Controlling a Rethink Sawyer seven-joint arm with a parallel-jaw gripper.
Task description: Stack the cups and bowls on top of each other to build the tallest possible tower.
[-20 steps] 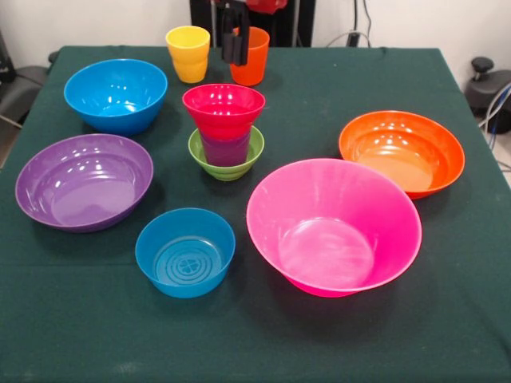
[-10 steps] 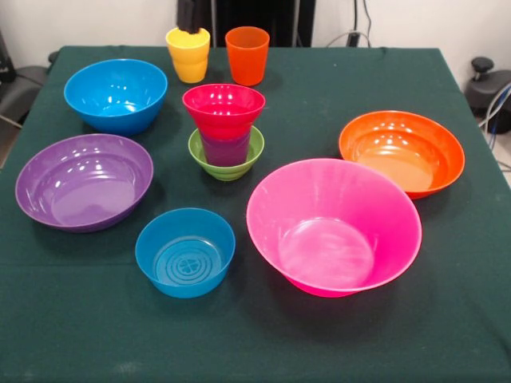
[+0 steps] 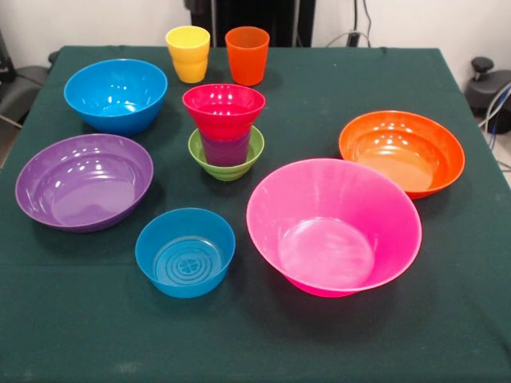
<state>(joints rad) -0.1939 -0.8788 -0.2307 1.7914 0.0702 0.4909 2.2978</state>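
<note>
Since a second ago the hand is gone from view, so its state cannot be told. Tower (image 3: 224,132) is standing mid-table; yellow cup (image 3: 188,53) is waiting behind: grip its rim, lower squarely into red bowl (image 3: 223,102).

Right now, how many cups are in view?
3. The yellow cup and the orange cup stand side by side at the far edge; the purple cup sits in the green bowl, under the red bowl.
</note>
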